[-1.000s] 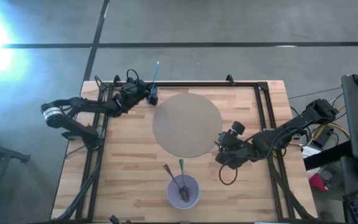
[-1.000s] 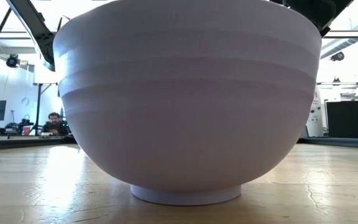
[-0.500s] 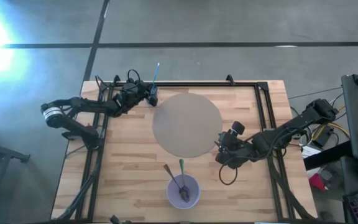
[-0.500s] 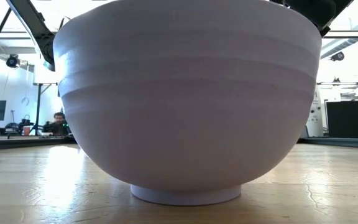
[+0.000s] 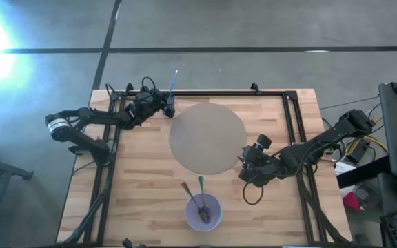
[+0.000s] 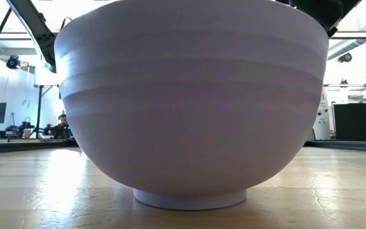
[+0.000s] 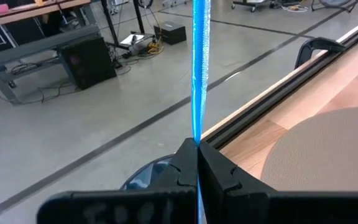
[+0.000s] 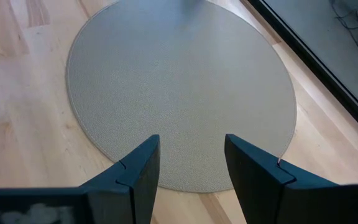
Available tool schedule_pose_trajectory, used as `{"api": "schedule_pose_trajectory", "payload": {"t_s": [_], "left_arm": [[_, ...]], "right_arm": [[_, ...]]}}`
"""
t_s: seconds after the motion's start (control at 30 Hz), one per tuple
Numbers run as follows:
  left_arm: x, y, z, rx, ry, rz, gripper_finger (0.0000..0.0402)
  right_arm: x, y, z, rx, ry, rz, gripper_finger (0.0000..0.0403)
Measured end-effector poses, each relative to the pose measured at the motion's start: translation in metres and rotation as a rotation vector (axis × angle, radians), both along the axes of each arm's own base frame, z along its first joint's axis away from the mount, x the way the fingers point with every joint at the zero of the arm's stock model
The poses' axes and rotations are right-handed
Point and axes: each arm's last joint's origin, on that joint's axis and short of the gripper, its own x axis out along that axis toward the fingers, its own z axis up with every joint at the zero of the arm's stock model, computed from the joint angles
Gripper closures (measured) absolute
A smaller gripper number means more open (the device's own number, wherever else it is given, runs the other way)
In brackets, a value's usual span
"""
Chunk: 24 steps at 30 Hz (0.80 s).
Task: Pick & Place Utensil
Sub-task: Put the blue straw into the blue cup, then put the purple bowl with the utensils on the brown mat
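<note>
A thin blue utensil (image 5: 173, 81) sticks out of my left gripper (image 5: 169, 105) at the table's far left, past the far edge. In the left wrist view the blue utensil (image 7: 199, 74) rises from the shut fingers of the left gripper (image 7: 197, 146). A round grey mat (image 5: 207, 138) lies mid-table. My right gripper (image 5: 248, 161) is open and waits at the mat's right edge; in its wrist view the right gripper (image 8: 191, 140) stands over the mat (image 8: 179, 87). A lavender bowl (image 5: 218, 204) sits at the near edge. My left gripper pinches the blue utensil between its two fingers. The utensil's long free end points out over the table's far edge, clear of the table. Its other end is hidden behind the fingers.
The bowl holds a green-handled utensil (image 5: 200, 183) and a darker one (image 5: 187, 189), both leaning on its far rim. In the low view the bowl (image 6: 189, 95) fills the picture. Black frame rails (image 5: 226, 92) run along the table's edges. A person sits far behind (image 6: 61, 127).
</note>
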Motion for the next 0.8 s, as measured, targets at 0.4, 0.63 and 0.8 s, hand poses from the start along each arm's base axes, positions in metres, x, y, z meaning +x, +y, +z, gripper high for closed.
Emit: {"api": "schedule_pose_trajectory", "payload": {"t_s": [0.4, 0.63, 0.8], "left_arm": [[0.0002, -0.0002, -0.0002, 0.010, 0.021, -0.014, 0.0352], [0.0003, -0.0001, 0.0000, -0.004, 0.000, -0.007, 0.0290], [0.0013, 0.0007, 0.0023, 0.000, -0.008, -0.007, 0.0261]], "right_arm": [[0.0000, 0.0000, 0.0000, 0.000, 0.000, 0.000, 0.0225], [0.0000, 0.0000, 0.0000, 0.000, 0.001, 0.000, 0.0225], [0.0000, 0.0000, 0.0000, 0.000, 0.001, 0.000, 0.0225]]}}
